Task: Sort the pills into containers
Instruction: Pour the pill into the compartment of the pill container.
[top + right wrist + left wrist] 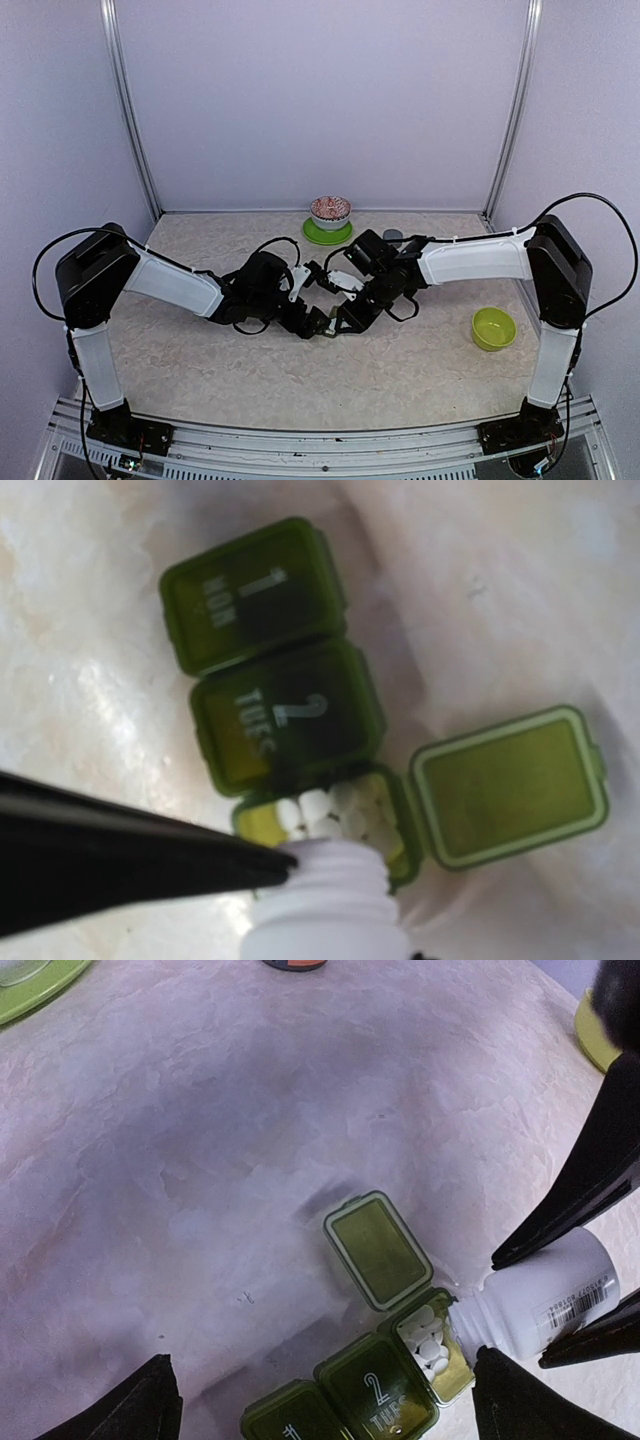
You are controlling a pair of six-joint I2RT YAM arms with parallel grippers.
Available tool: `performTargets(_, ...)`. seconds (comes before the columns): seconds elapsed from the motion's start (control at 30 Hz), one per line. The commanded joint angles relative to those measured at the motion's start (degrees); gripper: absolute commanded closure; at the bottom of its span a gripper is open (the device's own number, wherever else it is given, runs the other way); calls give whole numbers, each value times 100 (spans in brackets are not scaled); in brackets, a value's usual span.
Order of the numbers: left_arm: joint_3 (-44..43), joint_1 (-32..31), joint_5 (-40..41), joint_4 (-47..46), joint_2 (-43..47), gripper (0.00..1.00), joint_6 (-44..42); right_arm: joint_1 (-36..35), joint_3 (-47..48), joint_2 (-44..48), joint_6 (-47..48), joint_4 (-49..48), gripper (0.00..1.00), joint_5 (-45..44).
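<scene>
The dark green container strip (380,1385) lies on the table. Compartments 1 and 2 are closed, and the third is open with its lid (378,1250) folded back. White pills (428,1340) lie heaped in the open compartment, which also shows in the right wrist view (340,810). My right gripper (350,910) is shut on a white bottle (330,925). The bottle (545,1305) is tipped with its mouth at the rim of that compartment. My left gripper (325,1400) is open, its fingers (150,1405) wide on either side of the strip. In the top view both grippers meet mid-table, left (308,325) and right (345,318).
A patterned bowl (329,210) stands on a green plate (327,236) at the back centre, with a dark cap (393,237) to its right. A lime-green bowl (493,328) sits at the right near the right arm.
</scene>
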State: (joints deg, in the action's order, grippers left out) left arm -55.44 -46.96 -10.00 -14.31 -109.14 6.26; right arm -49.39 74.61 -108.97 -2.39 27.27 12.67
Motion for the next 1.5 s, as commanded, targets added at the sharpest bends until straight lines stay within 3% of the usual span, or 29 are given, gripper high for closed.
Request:
performTargets(0.0, -125, -33, 92, -10, -107, 1, -64, -194, 41, 133, 46, -665, 76, 379)
performTargets(1.47, 414, 126, 302, -595, 445, 1, 153, -214, -1055, 944, 99, -1899, 76, 411)
